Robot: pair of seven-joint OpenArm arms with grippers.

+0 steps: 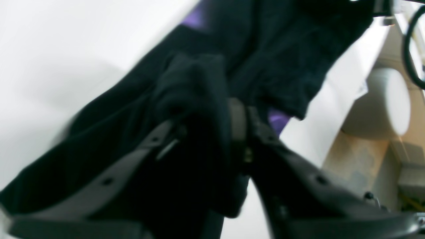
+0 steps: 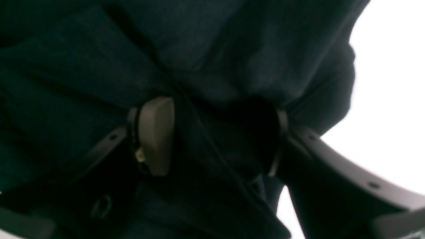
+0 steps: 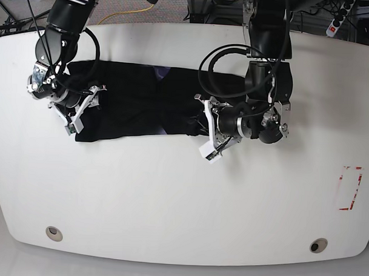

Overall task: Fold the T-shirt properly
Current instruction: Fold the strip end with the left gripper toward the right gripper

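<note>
The black T-shirt (image 3: 137,100) lies as a long band across the back half of the white table (image 3: 170,198). A purple label (image 3: 158,69) shows at its far edge. My left gripper (image 3: 207,130) is at the band's right end. In the left wrist view its fingers (image 1: 237,119) are nearly shut, with a bunched fold of T-shirt (image 1: 265,49) between and over them. My right gripper (image 3: 79,107) is at the left end, open. In the right wrist view it (image 2: 215,132) straddles dark T-shirt cloth (image 2: 83,66), its beige pad (image 2: 156,132) bare.
A red taped rectangle (image 3: 350,188) marks the table's right side. Two round holes (image 3: 54,233) (image 3: 317,245) sit near the front edge. Cables and a power strip (image 3: 337,22) lie behind the table. A pale round object (image 1: 382,106) shows past the table edge.
</note>
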